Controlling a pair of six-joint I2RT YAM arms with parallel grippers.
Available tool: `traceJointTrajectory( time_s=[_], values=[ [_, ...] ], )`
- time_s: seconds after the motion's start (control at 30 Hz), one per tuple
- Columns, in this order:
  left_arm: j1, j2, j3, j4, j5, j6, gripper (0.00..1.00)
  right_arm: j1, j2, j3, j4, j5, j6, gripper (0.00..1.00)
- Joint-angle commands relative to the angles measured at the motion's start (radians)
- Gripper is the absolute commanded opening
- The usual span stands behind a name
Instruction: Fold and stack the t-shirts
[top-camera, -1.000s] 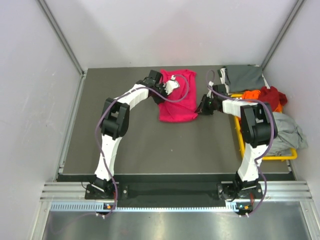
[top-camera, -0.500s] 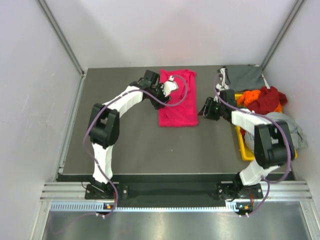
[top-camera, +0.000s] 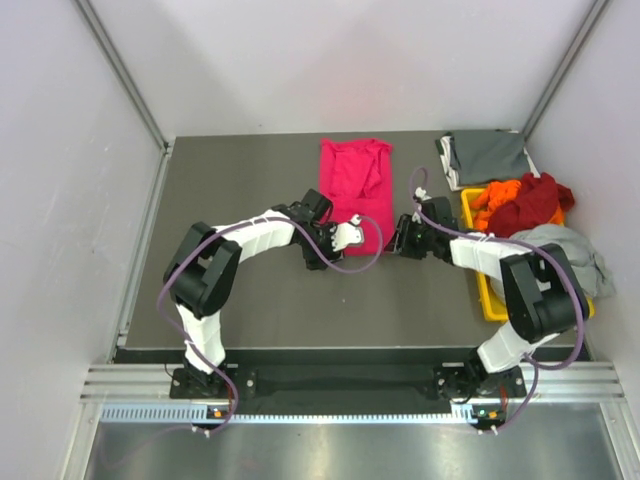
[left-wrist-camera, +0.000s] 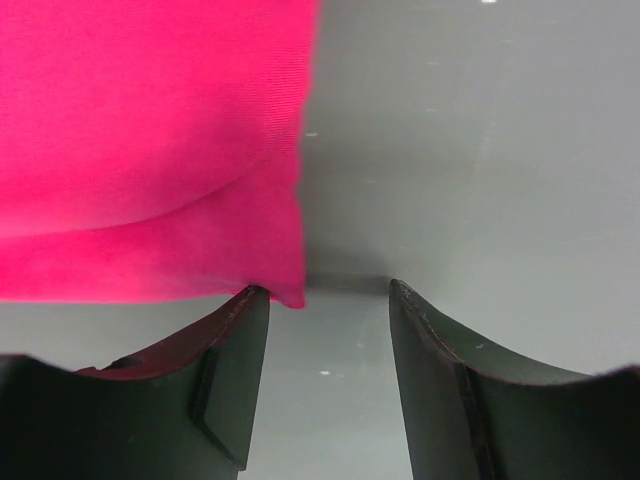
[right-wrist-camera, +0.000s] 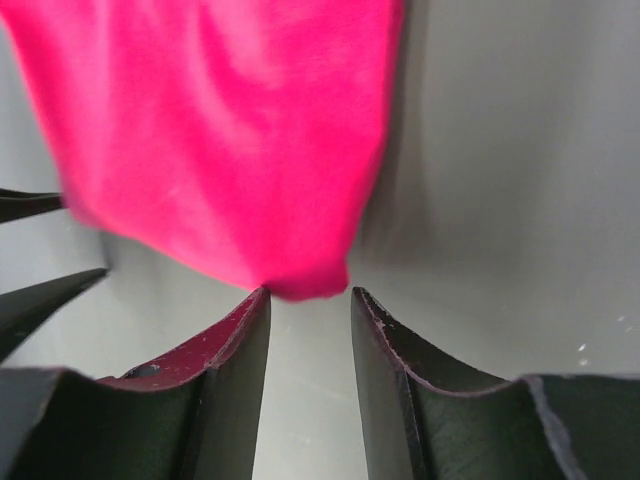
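Well back on the table, about midway across it, lies the magenta-pink t-shirt, folded lengthwise into a long narrow strip. Its neck end points at the far wall and its hem end points at the arms. The cloth is a soft, fine-ribbed knit of saturated colour, with a loose flap creased over near the neck. Its near edge is straight and ends in rounded corners.

The left arm reaches low across the table to the strip's near left corner. The left fingers stand wide apart; the pink corner just meets the tip of one, and only bare table shows in the gap.

The right arm bends in from the other side to the near right corner. The right fingers are parted more narrowly, with the blurred corner at the mouth of the gap. Whether the tips touch it cannot be told, and nothing is pinched.

Both pairs are black, curved wedges that taper to the tip, and the table is smooth, matte dark grey.

At the far right a dark grey t-shirt lies folded flat. Beside it is a yellow bin with crumpled orange, dark red and light grey t-shirts in it.
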Motion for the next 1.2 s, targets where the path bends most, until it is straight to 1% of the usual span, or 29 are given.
traceJointTrajectory(
  time_s=[0.0,0.07,0.13,0.17,0.2,0.23,0.27,0.3,0.37,0.43,0.5,0.53,0.57,0.63,0.7,0.77,0.87,0.9,0.93,1.0,1.03,1.07,1.1,1.17],
  values=[
    [0.009,-0.002,0.001,0.112,-0.038,0.0,0.57,0.004,0.035,0.02,0.081,0.042,-0.003,0.38],
    [0.006,0.004,0.0,0.125,-0.046,0.0,0.56,0.004,0.059,0.018,0.099,0.045,-0.005,0.38],
    [0.006,0.015,-0.003,0.141,-0.051,-0.006,0.54,0.001,0.074,0.018,0.105,0.045,-0.004,0.33],
    [0.006,0.016,-0.005,0.141,-0.051,-0.006,0.48,0.001,0.084,0.017,0.12,0.042,-0.005,0.32],
    [0.006,0.021,-0.003,0.142,-0.052,-0.004,0.42,0.001,0.088,0.014,0.134,0.033,-0.001,0.26],
    [0.006,0.025,-0.002,0.142,-0.06,-0.01,0.32,-0.002,0.09,0.012,0.143,0.029,-0.002,0.22],
    [0.006,0.027,-0.002,0.142,-0.07,-0.012,0.1,-0.005,0.093,0.018,0.147,0.027,0.0,0.17],
    [0.006,0.029,0.003,0.136,-0.078,-0.016,0.0,-0.007,0.094,0.029,0.139,0.024,-0.008,0.08],
    [0.007,0.03,0.015,0.098,-0.086,-0.023,0.0,-0.018,0.084,0.032,0.116,0.022,-0.019,0.0],
    [0.009,0.021,0.011,0.058,-0.106,-0.02,0.0,-0.028,0.065,0.02,0.093,0.026,-0.036,0.0],
    [0.01,0.003,-0.012,0.047,-0.127,-0.015,0.0,-0.038,0.021,0.003,0.03,0.038,-0.068,0.0],
    [0.016,-0.025,-0.047,0.043,-0.144,-0.001,0.0,-0.038,-0.005,0.0,-0.041,0.038,-0.088,0.0],
    [0.021,-0.04,-0.066,0.041,-0.147,0.006,0.0,-0.038,-0.014,0.0,-0.079,0.036,-0.106,0.0],
    [0.029,-0.08,-0.109,0.023,-0.149,0.022,0.0,-0.036,-0.033,-0.02,-0.132,-0.002,-0.141,0.0],
    [0.03,-0.1,-0.129,0.003,-0.132,0.016,0.0,-0.032,-0.06,-0.054,-0.175,-0.052,-0.157,0.0],
    [0.029,-0.123,-0.15,-0.026,-0.109,0.002,0.0,-0.01,-0.082,-0.072,-0.206,-0.071,-0.166,0.0],
    [0.027,-0.154,-0.176,-0.055,-0.049,-0.023,0.0,0.025,-0.109,-0.101,-0.238,-0.071,-0.169,0.0],
    [0.026,-0.169,-0.178,-0.092,0.0,-0.039,0.0,0.028,-0.119,-0.118,-0.249,-0.07,-0.16,0.01],
    [0.015,-0.174,-0.184,-0.114,0.02,-0.044,0.0,0.031,-0.143,-0.129,-0.287,-0.067,-0.154,0.01],
    [-0.005,-0.204,-0.204,-0.161,0.037,-0.05,0.0,0.036,-0.189,-0.17,-0.32,-0.062,-0.142,0.07],
    [-0.023,-0.218,-0.241,-0.164,0.035,-0.05,0.0,0.038,-0.247,-0.187,-0.343,-0.057,-0.136,0.11],
    [-0.031,-0.232,-0.259,-0.166,0.038,-0.05,0.0,0.039,-0.279,-0.207,-0.35,-0.051,-0.125,0.26],
    [-0.037,-0.255,-0.285,-0.166,0.047,-0.056,0.01,0.038,-0.334,-0.235,-0.357,-0.047,-0.108,0.36],
    [-0.037,-0.27,-0.292,-0.167,0.049,-0.064,0.2,0.039,-0.384,-0.252,-0.366,-0.05,-0.082,0.43]
  ],
)
